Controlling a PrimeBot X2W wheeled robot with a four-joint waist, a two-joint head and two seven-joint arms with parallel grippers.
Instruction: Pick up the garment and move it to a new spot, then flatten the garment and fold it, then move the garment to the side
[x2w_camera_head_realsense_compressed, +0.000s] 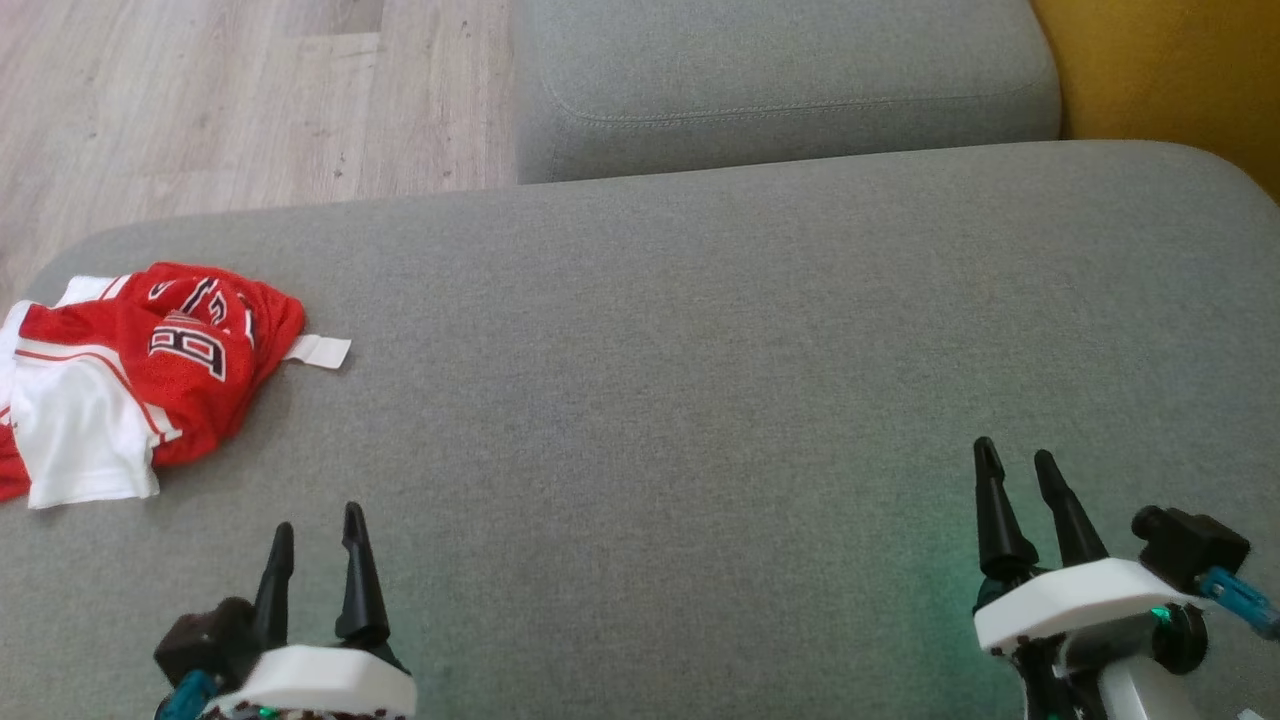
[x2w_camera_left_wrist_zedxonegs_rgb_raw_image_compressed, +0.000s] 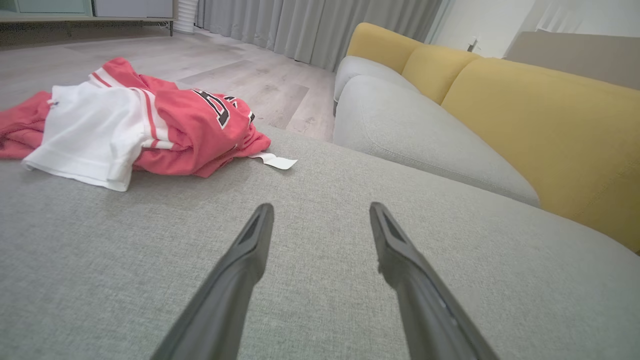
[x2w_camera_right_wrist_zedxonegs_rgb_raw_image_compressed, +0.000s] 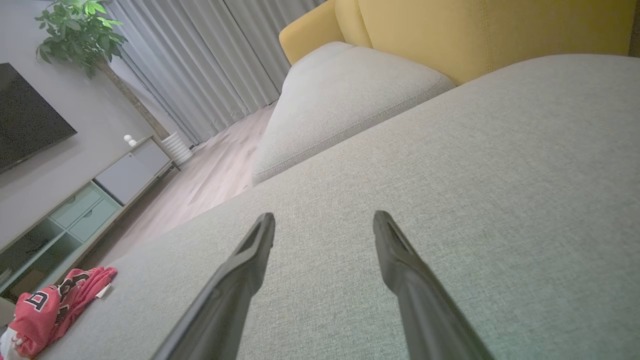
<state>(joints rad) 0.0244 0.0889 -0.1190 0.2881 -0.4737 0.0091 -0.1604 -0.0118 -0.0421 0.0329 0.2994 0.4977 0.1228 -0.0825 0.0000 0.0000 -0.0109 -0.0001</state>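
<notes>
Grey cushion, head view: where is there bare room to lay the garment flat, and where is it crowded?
The grey cushion is bare from the white tag across to its right edge, including the stretch between the left gripper and right gripper. Only its left end is crowded, where the crumpled garment lies.

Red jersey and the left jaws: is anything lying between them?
Nothing: in the head and left wrist views, only bare grey sofa cushion lies between the jersey and the open left jaws.
</notes>
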